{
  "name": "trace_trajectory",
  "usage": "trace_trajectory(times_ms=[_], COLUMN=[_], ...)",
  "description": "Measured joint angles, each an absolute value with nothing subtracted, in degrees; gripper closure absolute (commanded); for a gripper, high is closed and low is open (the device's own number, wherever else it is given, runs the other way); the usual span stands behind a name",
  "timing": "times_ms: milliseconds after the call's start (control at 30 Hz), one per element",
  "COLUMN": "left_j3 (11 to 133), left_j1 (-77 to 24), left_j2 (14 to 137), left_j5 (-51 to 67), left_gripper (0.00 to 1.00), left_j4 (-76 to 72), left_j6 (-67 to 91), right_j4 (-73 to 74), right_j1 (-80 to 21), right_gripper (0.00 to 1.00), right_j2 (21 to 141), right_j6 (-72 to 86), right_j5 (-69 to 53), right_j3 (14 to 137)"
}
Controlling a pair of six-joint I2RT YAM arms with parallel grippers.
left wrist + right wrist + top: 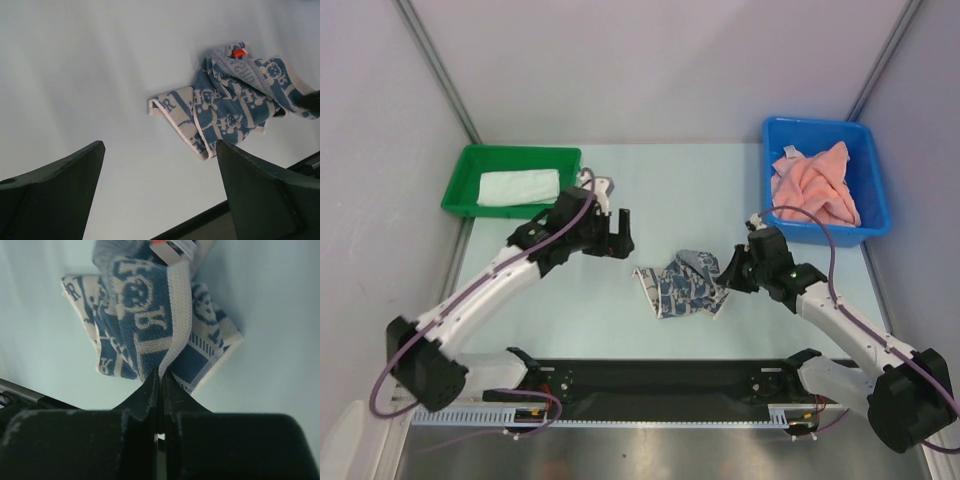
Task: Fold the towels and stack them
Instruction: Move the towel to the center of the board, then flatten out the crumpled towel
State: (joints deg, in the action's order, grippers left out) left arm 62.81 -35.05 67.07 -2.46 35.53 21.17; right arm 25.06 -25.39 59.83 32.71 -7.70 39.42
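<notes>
The patterned towel (682, 283), white with blue-grey figures, is found crumpled near the middle of the worktop (620, 330), not yet folded. Its hemmed edge at about 3 o'clock is pinched between the right fingers (148, 392), which are pressed together on the cloth. That edge is held slightly raised off the surface, so that, it is judged, a border can be pulled out and the heap spread flat.

The left fingers (70, 175) are spread wide and empty. They are held above bare worktop at roughly 10 o'clock from the towel and well apart from it. They are pointed towards the free corner at 9 o'clock, probably so that the opposite side can be taken and the cloth stretched between both arms.

A white towel (518, 187) is seen folded in the green tray (460, 185) at 10 o'clock, seemingly the start of the stack. Pink towels (815, 185) are heaped loosely in the blue bin (772, 150) at 2 o'clock and are judged to be awaiting folding.
</notes>
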Motion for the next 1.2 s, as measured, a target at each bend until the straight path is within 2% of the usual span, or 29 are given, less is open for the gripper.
trace_trajectory(times_ms=[233,367,633,733,800,833,867,933,967,1100,1200], left_j3=[68.99,74.43,81.78,82.28,82.3,82.32,82.32,82.32,82.35,82.76,82.85], left_j1=[-35.22,-35.53,-37.54,-39.0,-39.86,-40.01,-40.34,-40.64,-40.66,-40.16,-38.79], left_j2=[89.54,101.73,112.62,114.56,115.79,116.38,116.79,117.23,117.23,115.37,110.17], left_j5=[6.39,13.06,23.92,26.37,27.7,28.32,28.71,28.58,27.94,21.15,13.08], left_gripper=[0.05,0.07,0.06,0.1,0.31,0.56,0.66,0.77,0.86,0.98,1.0], left_j4=[28.64,24.73,19.27,17.32,16.73,16.58,16.58,17.26,17.76,22.2,28.12], left_j6=[20.93,20.36,19.14,18.92,19.2,19.22,19.38,19.27,19.2,19.53,20.51], right_j4=[24.93,24.6,24.25,23.92,23.42,23.11,22.81,22.28,22.11,20.6,18.2], right_j1=[-26.22,-26.7,-27.05,-27.05,-27.05,-27.05,-27.05,-27.05,-27.05,-27.09,-27.79], right_gripper=[1.0,1.0,1.0,1.0,1.0,1.0,1.0,1.0,1.0,1.0,1.0], right_j2=[54.28,51.81,49.36,49.39,49.43,49.52,49.71,50.61,51.22,58.33,65.52], right_j6=[42.11,44.49,45.25,45.19,44.97,44.8,44.56,43.83,43.57,41.5,39.75], right_j5=[-3.29,-1.8,2.61,3.03,3.07,3.09,3.11,3.14,3.14,2.46,1.63], right_j3=[29.3,28.23,27.99,27.75,27.75,27.75,27.75,27.99,28.32,33.87,40.8])
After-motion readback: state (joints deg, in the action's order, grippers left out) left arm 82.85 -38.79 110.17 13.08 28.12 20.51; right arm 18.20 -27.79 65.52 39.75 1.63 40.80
